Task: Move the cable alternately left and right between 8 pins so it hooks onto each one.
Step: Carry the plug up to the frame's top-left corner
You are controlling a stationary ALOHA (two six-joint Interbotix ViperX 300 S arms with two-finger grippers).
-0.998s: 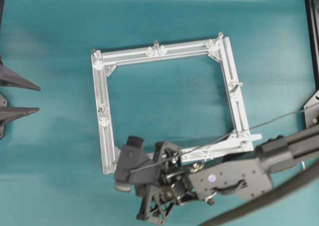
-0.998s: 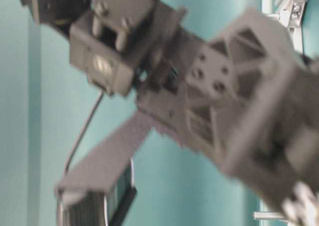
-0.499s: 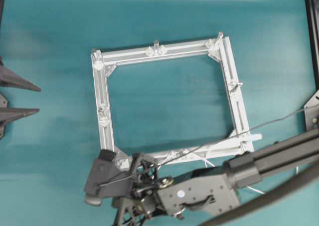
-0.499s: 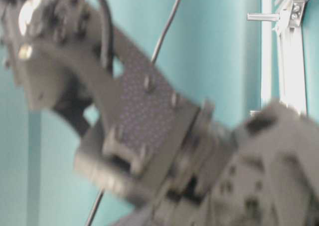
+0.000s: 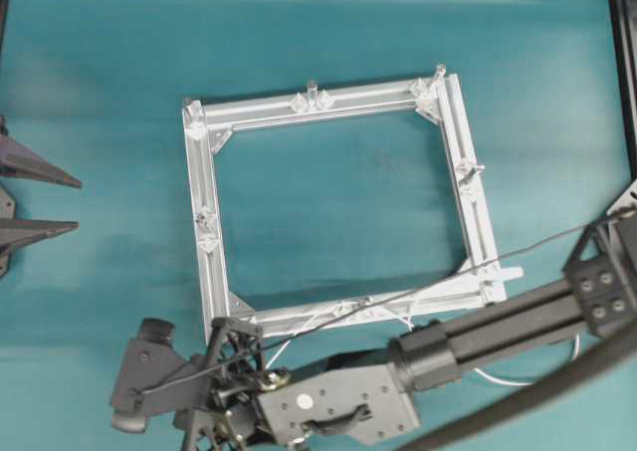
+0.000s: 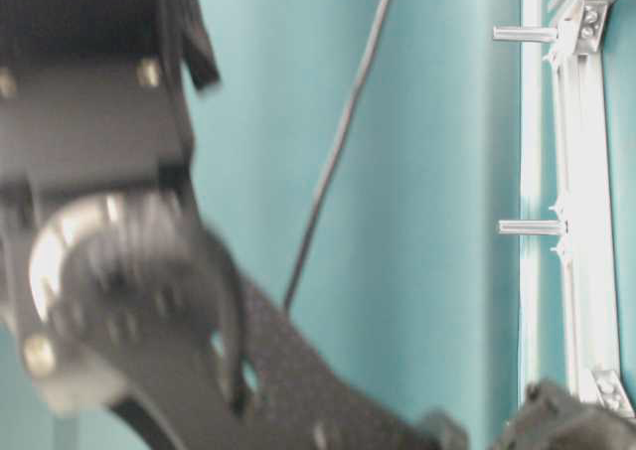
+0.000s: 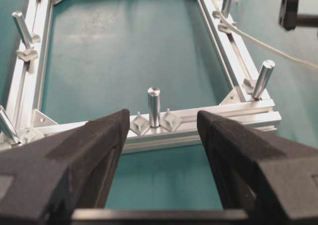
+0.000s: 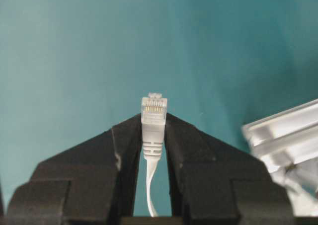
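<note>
My right gripper (image 8: 154,124) is shut on the cable's white plug (image 8: 154,111), which sticks up past the fingertips; the cord (image 8: 151,185) hangs down between the fingers. In the overhead view the right arm's wrist (image 5: 229,396) lies past the frame's near left corner, and a stretch of the cable (image 5: 498,379) shows near the frame's near right corner. The cable (image 7: 268,46) loops at the near rail's middle pin. Pins (image 5: 312,91) stud the aluminium frame (image 5: 204,262). My left gripper (image 7: 163,118) is open and holds nothing; a pin (image 7: 154,106) stands beyond its fingers.
The left gripper (image 5: 78,202) sits at the left edge, well away from the frame. A thin dark robot wire (image 5: 478,272) crosses the frame's near right corner. A thick dark hose (image 5: 557,386) runs along the bottom right. Two pins (image 6: 522,35) show in the table-level view.
The right arm has swept left along the frame's near rail, carrying the plug beyond the near left corner. The left gripper has not moved.
</note>
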